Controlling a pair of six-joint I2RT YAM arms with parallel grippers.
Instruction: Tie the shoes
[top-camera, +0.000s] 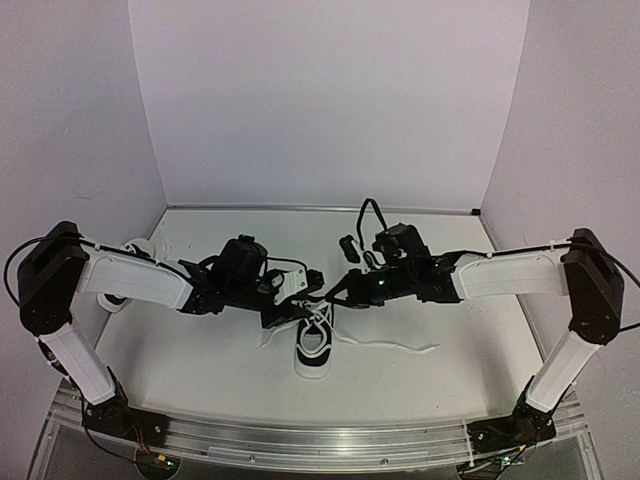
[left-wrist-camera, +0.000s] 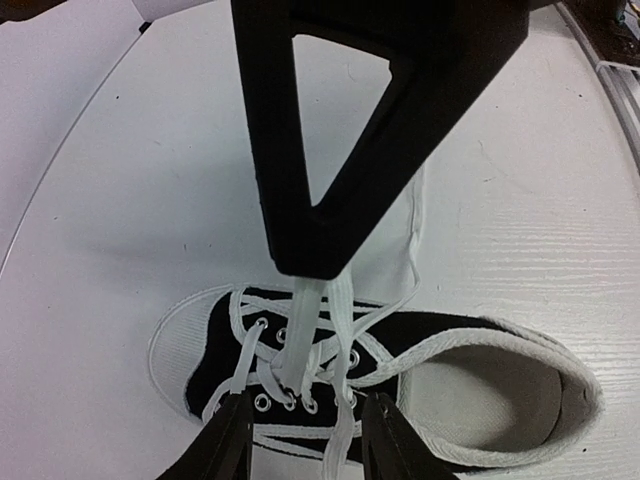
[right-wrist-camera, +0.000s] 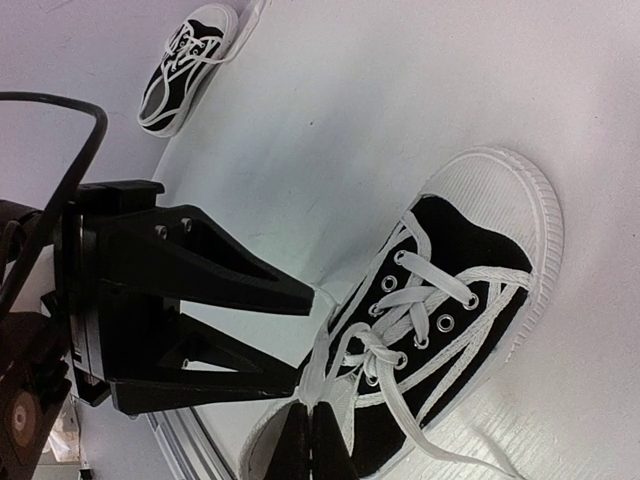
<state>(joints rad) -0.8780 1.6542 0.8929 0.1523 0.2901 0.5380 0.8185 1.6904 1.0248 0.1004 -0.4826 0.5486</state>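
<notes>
Two grippers are shown meeting over one shoe (top-camera: 313, 358) near the middle of the table (top-camera: 200, 385). The shoe's long axis is set square to the near edge, with the heel opening toward that edge and the toe toward the far edge. The right gripper (right-wrist-camera: 310, 432) is pinched together on the lace (left-wrist-camera: 303, 315), which is drawn up above the eyelets. The left gripper (left-wrist-camera: 305, 435) is held with fingers apart, astride the same strands and clamped on nothing. The lace is thus judged to lie directly between the left fingers, so that closure alone is called for. The second shoe (right-wrist-camera: 186, 66) is seen toward the far left corner.
</notes>
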